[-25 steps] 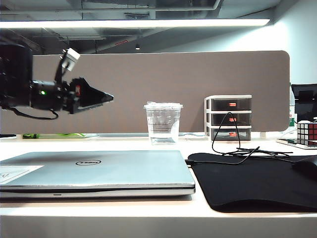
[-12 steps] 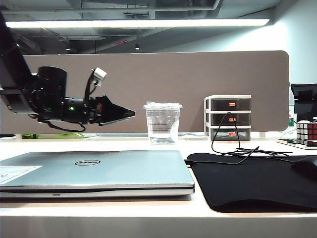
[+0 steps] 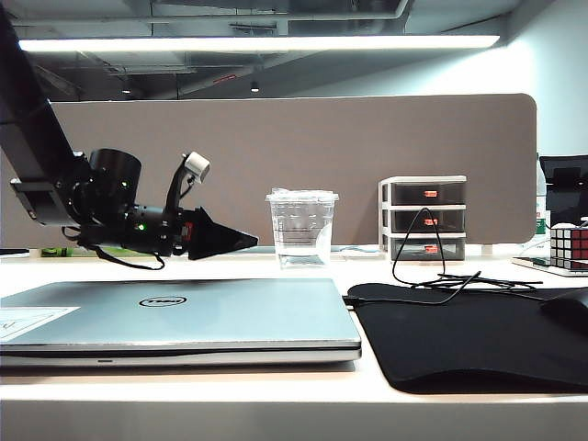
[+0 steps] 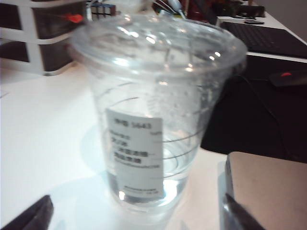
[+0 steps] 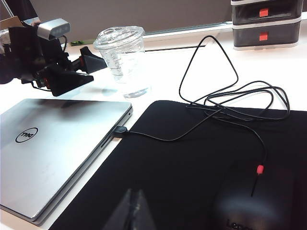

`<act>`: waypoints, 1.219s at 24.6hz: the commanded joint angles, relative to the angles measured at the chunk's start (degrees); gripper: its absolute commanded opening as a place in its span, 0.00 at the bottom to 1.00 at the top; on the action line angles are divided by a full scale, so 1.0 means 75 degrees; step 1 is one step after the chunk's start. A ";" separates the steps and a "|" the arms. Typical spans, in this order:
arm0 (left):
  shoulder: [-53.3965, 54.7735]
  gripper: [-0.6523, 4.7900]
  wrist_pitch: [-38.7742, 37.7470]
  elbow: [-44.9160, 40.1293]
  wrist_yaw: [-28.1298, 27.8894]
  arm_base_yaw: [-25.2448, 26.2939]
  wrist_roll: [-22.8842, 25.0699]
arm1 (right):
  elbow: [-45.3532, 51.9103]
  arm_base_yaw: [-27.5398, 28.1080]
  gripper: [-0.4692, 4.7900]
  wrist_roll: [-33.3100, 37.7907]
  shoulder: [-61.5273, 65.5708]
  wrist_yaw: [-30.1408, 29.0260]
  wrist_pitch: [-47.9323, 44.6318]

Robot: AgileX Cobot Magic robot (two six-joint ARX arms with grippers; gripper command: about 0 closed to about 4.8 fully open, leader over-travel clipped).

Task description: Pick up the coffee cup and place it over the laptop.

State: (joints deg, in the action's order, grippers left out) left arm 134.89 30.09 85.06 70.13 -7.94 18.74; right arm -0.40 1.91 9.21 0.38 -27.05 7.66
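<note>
The coffee cup point(image 3: 301, 228), clear plastic with a flat lid, stands upright on the white desk just behind the laptop's far right corner. It fills the left wrist view point(image 4: 153, 96), where a white label faces me. The closed silver laptop point(image 3: 184, 312) lies flat at the front left. My left gripper point(image 3: 253, 242) is open and level, hovering over the laptop's back edge. Its tips stop just short of the cup point(image 5: 122, 57), and the wide-apart fingertips point(image 4: 43, 211) frame the cup's base without touching it. My right gripper point(image 5: 133, 195) is shut and empty above the mouse pad.
A black mouse pad point(image 3: 478, 340) lies right of the laptop, with a tangled black cable point(image 5: 216, 105) and a dark mouse point(image 5: 249, 211) on it. A small drawer unit point(image 3: 424, 219) stands behind the pad. A Rubik's cube point(image 3: 570, 243) sits far right. A brown partition point(image 3: 367, 138) closes the back.
My left gripper has come down and moved right toward the cup, still open. The cup and laptop have not moved.
</note>
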 commanded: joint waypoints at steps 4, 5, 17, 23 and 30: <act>-0.0006 1.00 0.0047 0.0105 0.0166 -0.0256 0.0312 | 0.0041 -0.0003 0.08 -0.0032 0.0012 -0.0009 -0.0055; 0.0023 1.00 0.0050 0.0157 0.0146 -0.0289 0.0309 | 0.0041 -0.0003 0.08 -0.0032 0.0015 -0.0006 -0.0052; 0.0548 1.00 -0.0402 0.0848 -0.0122 -0.0656 0.0312 | 0.0038 -0.0003 0.08 -0.0032 0.0012 -0.0015 -0.0058; 0.0592 1.00 -0.0353 0.1087 -0.0271 -0.0874 0.0423 | 0.0038 -0.0003 0.08 -0.0032 0.0012 -0.0015 -0.0064; 0.0895 1.00 -0.0720 0.1833 -0.0463 -0.1137 0.0388 | 0.0038 0.0000 0.08 -0.0032 0.0012 -0.0017 -0.0076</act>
State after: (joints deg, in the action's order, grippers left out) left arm 141.47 25.30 98.61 66.61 -16.45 21.43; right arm -0.40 1.91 9.19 0.38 -27.05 7.66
